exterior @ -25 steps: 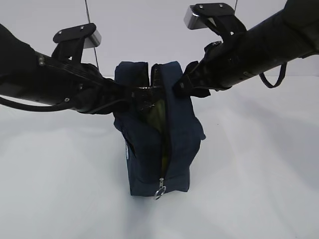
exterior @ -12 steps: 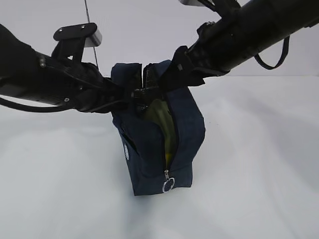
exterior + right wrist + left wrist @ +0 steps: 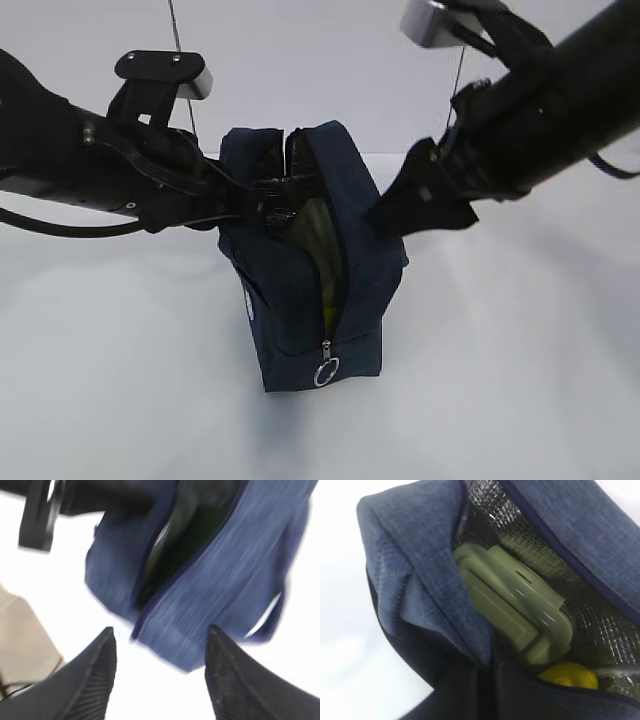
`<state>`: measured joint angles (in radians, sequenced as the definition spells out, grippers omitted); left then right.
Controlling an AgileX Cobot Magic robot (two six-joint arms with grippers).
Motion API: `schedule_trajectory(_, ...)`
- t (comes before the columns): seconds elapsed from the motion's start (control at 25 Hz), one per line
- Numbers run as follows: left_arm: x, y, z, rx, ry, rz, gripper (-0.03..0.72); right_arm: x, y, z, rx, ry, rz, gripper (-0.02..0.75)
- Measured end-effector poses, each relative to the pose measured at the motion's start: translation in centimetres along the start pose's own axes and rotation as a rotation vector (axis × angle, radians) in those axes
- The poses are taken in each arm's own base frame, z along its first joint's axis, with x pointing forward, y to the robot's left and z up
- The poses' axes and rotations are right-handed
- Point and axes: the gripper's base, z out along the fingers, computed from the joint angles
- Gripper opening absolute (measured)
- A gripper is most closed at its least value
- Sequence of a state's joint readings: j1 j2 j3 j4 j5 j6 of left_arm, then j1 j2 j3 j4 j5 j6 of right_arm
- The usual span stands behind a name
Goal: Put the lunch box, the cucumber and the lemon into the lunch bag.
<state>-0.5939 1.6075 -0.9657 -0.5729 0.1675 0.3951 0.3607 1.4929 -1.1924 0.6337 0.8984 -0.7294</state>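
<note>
Bag: the boxy dark navy fabric lunch bag point(image 3: 300, 270) stands upright on the plain white table point(image 3: 520, 400), its top gaping and its zipper slit open down the front to the metal ring pull point(image 3: 325, 372).
Left gripper: the left gripper point(image 3: 262, 203) reaches into the top of the bag from the left. Its jaws are together and seem to pinch the bag's near edge, but I cannot see the tips.
Right gripper: the right gripper point(image 3: 160, 672) has its two black fingers point(image 3: 90, 680) spread apart with nothing between them. It hangs just beside the bag's right wall.
Lunch box: the clear lunch box with the pale sage-green ribbed lid point(image 3: 512, 610) is inside the bag, tipped on its side.
Lemon: the small bright yellow lemon point(image 3: 570, 675) sits in the bag, touching the box's lower end.
Cucumber: I cannot pick it out for sure.
Step, I think: the packing looks almost finished.
How to do it well: keep the bag steady with the left arm and move the right arm off slowly, so nothing catches and the bag does not tip.
Left wrist view only: the lemon.
Right wrist view only: the spread fingers.
Outside view only: both arms, the ring pull and the whole bag.
</note>
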Motion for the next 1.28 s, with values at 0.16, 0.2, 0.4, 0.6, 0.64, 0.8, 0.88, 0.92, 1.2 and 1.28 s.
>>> schedule_trajectory(0.16, 0.0, 0.0, 0.0, 0.000, 0.000, 0.002, -0.006, 2.7, 1.2, 0.4, -0.062, -0.005, 0.026, 0.428)
schedule_trajectory(0.2, 0.0, 0.0, 0.0, -0.001, -0.002, 0.002, -0.006, 3.3, 1.5, 0.4, -0.069, -0.011, 0.023, 0.428)
schedule_trajectory(0.4, 0.0, -0.1, 0.0, 0.007, -0.005, -0.050, -0.006, 5.4, 2.2, 0.2, -0.053, -0.056, 0.013, 0.428)
schedule_trajectory(0.6, -0.1, -0.1, 0.0, 0.007, -0.013, -0.071, 0.066, 7.4, 2.5, 0.7, -0.057, -0.046, 0.027, 0.428)
schedule_trajectory(0.64, -0.2, -0.1, -0.1, 0.008, -0.014, -0.073, 0.098, 7.7, 2.5, 0.9, -0.057, -0.041, 0.032, 0.428)
schedule_trajectory(0.8, -0.6, -0.2, -0.8, 0.016, -0.036, -0.079, 0.344, 8.6, 2.6, 1.4, -0.072, -0.040, 0.046, 0.428)
schedule_trajectory(0.88, -0.9, -0.5, -1.5, 0.030, -0.048, -0.100, 0.454, 8.7, 2.6, 1.5, -0.073, -0.050, 0.042, 0.428)
schedule_trajectory(0.92, -1.0, -0.6, -1.9, 0.044, -0.045, -0.112, 0.482, 8.7, 2.6, 1.5, -0.072, -0.057, 0.043, 0.428)
schedule_trajectory(1.2, -0.9, -2.2, -4.3, 0.174, 0.029, -0.219, 0.533, 8.7, 2.6, 1.7, -0.063, -0.089, 0.036, 0.428)
schedule_trajectory(1.28, -1.0, -2.0, -4.8, 0.190, 0.040, -0.242, 0.534, 9.1, 2.5, 2.0, -0.055, -0.103, 0.055, 0.428)
